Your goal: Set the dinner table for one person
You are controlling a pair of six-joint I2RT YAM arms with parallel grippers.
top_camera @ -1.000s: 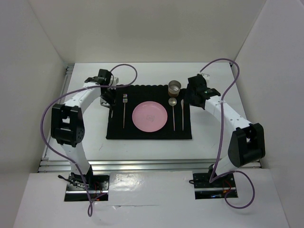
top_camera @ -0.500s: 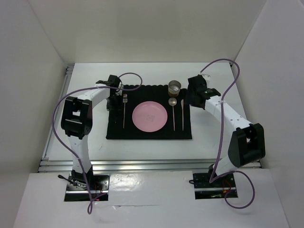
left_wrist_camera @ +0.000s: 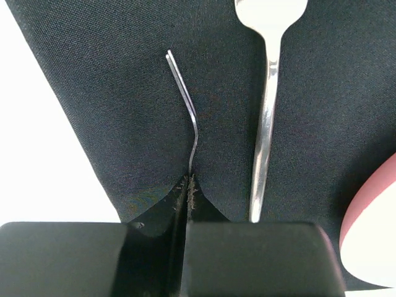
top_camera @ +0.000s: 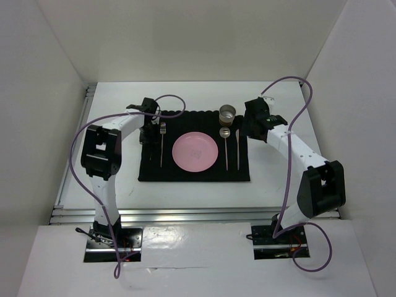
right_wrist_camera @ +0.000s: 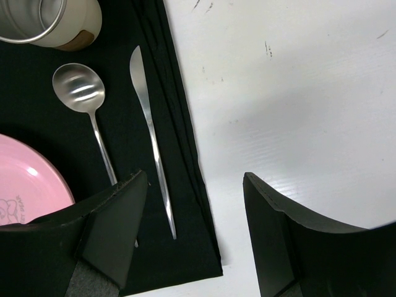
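Observation:
The white dinner table [top_camera: 278, 179] carries a black ribbed placemat [top_camera: 192, 173]. On the mat lie a fork [top_camera: 162, 143], a pink plate [top_camera: 195, 152], a spoon [top_camera: 226, 145] and a knife [top_camera: 237, 148]. A metal cup [top_camera: 228, 113] stands at the mat's far edge. My left gripper [top_camera: 148, 133] is shut on a thin silver utensil [left_wrist_camera: 185, 105], seen edge-on. It holds the utensil over the mat's left strip, left of the fork [left_wrist_camera: 269, 93]. My right gripper [right_wrist_camera: 195, 185] is open and empty over the mat's right edge, beside the knife [right_wrist_camera: 151, 142] and spoon [right_wrist_camera: 80, 93].
White walls enclose the table on three sides. An aluminium rail [top_camera: 185, 215] runs along the near edge. Purple cables loop from both arms. Bare table [right_wrist_camera: 297, 93] lies right of the mat. The plate's rim [left_wrist_camera: 377, 229] shows at the right of the left wrist view.
My left arm moved down, carrying the thin utensil over the mat beside the fork, then held still. The right arm has not moved.

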